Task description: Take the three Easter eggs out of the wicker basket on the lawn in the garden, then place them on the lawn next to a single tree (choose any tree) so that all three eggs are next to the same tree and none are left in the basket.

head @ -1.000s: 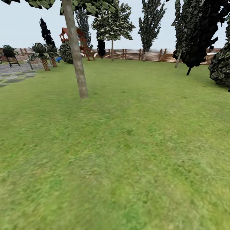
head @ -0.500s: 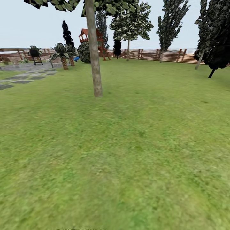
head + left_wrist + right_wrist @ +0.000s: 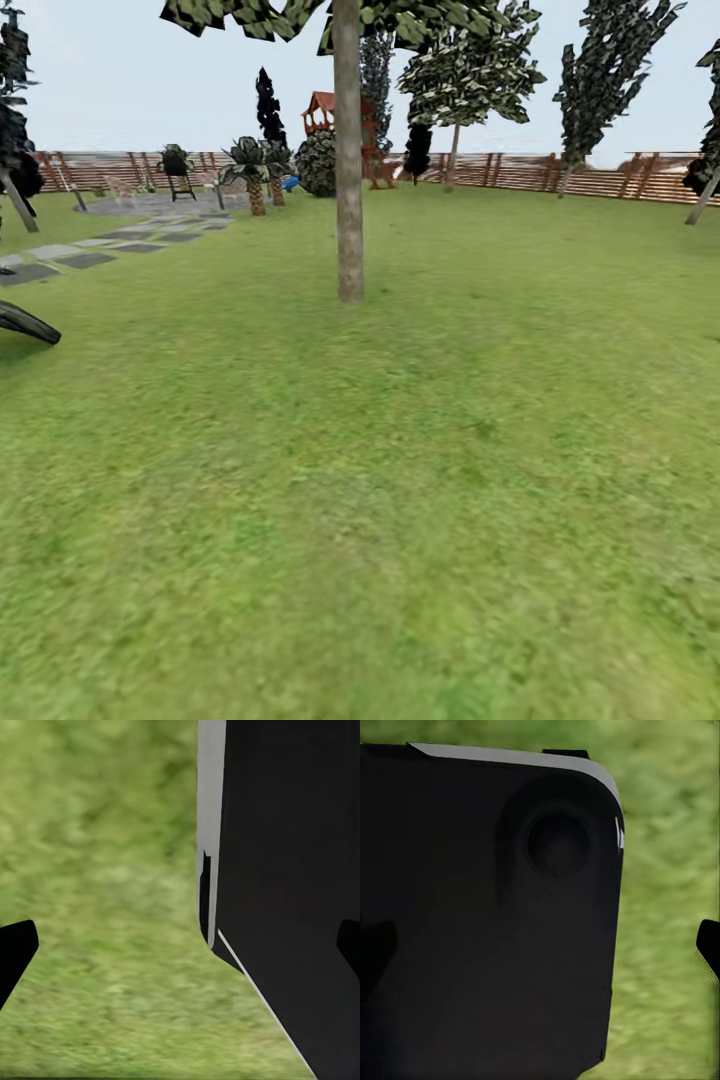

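One pale-trunked tree stood upright on the lawn ahead, well short of the wooden fence, with stone paving off to the left. Both wrist views looked down past the robot's black body onto grass. The left gripper and the right gripper each showed fingertips spread wide apart, holding nothing.

The left gripper hangs with its jaws spread wide and nothing between them. One dark fingertip is well clear of the robot's black body panel, the other lies in front of it. The right gripper is likewise spread and empty. One of its fingertips is just beside that panel (here showing a round recess), the other barely distinguishable against it.
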{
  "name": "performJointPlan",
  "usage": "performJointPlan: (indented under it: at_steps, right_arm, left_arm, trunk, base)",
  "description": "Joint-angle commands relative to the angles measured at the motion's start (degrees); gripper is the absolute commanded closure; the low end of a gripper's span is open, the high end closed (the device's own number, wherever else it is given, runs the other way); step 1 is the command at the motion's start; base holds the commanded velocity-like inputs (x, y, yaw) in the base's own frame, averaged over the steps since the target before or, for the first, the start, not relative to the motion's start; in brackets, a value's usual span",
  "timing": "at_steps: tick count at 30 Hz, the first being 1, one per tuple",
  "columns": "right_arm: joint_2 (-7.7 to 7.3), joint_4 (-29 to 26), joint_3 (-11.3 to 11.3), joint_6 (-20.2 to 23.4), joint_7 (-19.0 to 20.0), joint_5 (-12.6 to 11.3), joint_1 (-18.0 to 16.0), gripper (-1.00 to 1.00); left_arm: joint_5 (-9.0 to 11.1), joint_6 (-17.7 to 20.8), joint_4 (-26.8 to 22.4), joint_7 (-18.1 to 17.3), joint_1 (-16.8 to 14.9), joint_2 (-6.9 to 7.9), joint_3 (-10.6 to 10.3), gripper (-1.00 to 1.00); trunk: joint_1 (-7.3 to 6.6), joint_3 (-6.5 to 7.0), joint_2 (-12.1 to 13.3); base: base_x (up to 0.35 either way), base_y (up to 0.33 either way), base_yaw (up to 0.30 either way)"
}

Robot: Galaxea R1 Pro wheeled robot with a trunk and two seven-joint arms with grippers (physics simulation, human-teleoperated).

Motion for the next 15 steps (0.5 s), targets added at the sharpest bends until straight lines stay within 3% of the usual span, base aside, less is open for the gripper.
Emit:
performJointPlan:
  at_steps: [1, 12, 15]
  right_arm:
    - [0.04, 0.03, 0.05, -0.18, -0.04, 0.06, -0.02, -1.0]
    - [-0.09, 0.03, 0.05, -0.15, 0.23, -0.02, -0.02, -1.0]
    - [-0.21, 0.08, 0.05, -0.07, 0.27, -0.12, -0.02, -1.0]
  left_arm:
    - [0.01, 0.01, -0.03, 0.0, -0.02, 0.0, 0.0, -1.0]
    - [0.01, 0.01, -0.03, 0.0, -0.01, 0.0, 0.0, -1.0]
    - [0.01, 0.01, -0.03, -0.01, 0.01, 0.0, 0.0, -1.0]
  trunk:
    - [0.0, -0.04, -0.02]
    - [0.0, -0.04, -0.02]
    - [0.0, -0.04, -0.02]
  base:
    - [0.0, 0.0, 0.295]
    - [0.0, 0.0, 0.298]
    - [0.0, 0.0, 0.148]
